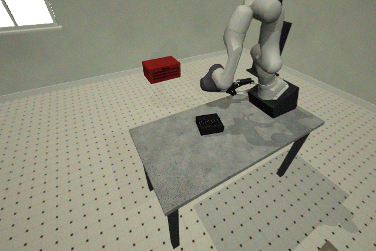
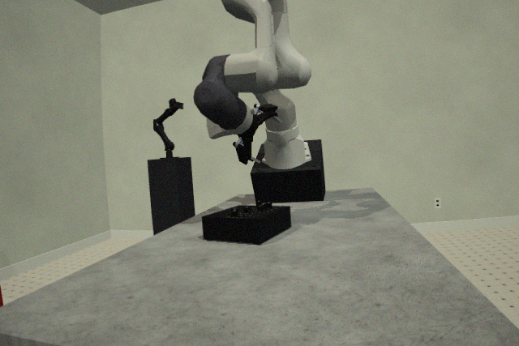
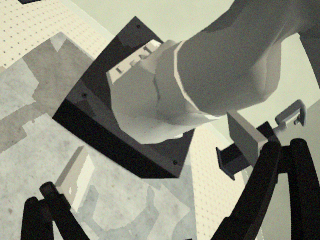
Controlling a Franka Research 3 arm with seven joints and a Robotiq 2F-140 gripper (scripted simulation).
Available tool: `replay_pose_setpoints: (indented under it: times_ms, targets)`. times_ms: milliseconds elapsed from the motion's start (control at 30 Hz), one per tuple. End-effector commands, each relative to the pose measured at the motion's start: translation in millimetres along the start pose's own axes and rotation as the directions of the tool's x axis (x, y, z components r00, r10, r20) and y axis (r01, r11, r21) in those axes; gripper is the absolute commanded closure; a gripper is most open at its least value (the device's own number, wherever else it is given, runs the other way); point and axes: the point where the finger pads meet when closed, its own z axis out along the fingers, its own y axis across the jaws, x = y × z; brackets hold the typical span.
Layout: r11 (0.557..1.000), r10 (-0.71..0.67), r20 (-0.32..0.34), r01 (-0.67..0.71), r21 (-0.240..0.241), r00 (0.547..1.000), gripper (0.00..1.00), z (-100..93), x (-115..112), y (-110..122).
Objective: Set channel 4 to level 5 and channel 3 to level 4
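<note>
The lighting desk (image 1: 209,124) is a small black box standing flat on the grey table, near its middle. It also shows in the exterior view (image 2: 246,223), with small fader caps on its top too small to read. My gripper (image 1: 239,86) hangs well above the table, behind the desk and close to my own base, and it also shows in the exterior view (image 2: 253,134). Its fingers are spread wide and hold nothing. In the wrist view the gripper (image 3: 167,207) points at my base block (image 3: 127,114); the desk is out of that view.
My black base block (image 1: 273,97) stands on the table's far right corner. A red toolbox (image 1: 161,69) is off the table at the back. A black pedestal (image 2: 170,193) with a small arm stands beside the table.
</note>
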Motion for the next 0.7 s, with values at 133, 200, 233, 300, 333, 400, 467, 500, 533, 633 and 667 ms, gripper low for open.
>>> replay_pose_setpoints:
  times_ms: [133,200,233,300,333,400,467,500,533,633,667]
  targets:
    - [1.0,0.0,0.0,0.0,0.0,1.0,0.0,0.0,0,0]
    - [1.0,0.0,0.0,0.0,0.0,1.0,0.0,0.0,0,0]
    - [1.0,0.0,0.0,0.0,0.0,1.0,0.0,0.0,0,0]
    - [1.0,0.0,0.0,0.0,0.0,1.0,0.0,0.0,0,0]
    - [1.0,0.0,0.0,0.0,0.0,1.0,0.0,0.0,0,0]
    - [1.0,0.0,0.0,0.0,0.0,1.0,0.0,0.0,0,0]
    - [1.0,0.0,0.0,0.0,0.0,1.0,0.0,0.0,0,0]
    - [1.0,0.0,0.0,0.0,0.0,1.0,0.0,0.0,0,0]
    - [1.0,0.0,0.0,0.0,0.0,1.0,0.0,0.0,0,0]
    - [0.998,0.035,0.039,-0.037,0.052,0.999,0.0,-7.3,-11,-9]
    - [0.991,0.072,0.088,-0.081,0.107,0.994,0.0,-16.8,-24,-18]
